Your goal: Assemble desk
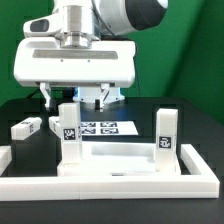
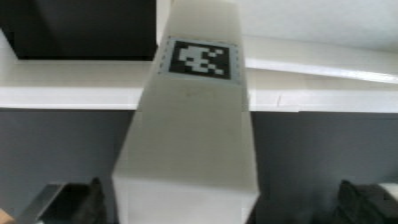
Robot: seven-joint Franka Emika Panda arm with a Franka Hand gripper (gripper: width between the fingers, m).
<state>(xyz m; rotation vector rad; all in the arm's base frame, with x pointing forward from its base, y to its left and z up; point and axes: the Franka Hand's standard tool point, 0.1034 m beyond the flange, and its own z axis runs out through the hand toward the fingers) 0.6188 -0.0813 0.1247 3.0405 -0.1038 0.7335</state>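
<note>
The exterior view is looking low across the table [image 1: 200, 130], facing the arm [image 1: 90, 20]. The wrist view is looking closely down the same upright desk leg [image 1: 68, 133] [image 2: 192, 130].

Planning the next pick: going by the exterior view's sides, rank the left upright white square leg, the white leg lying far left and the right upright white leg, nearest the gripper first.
1. Left upright white leg, just under the open gripper.
2. White leg lying far left, on the black table.
3. Right upright white leg, at the right end.
</note>
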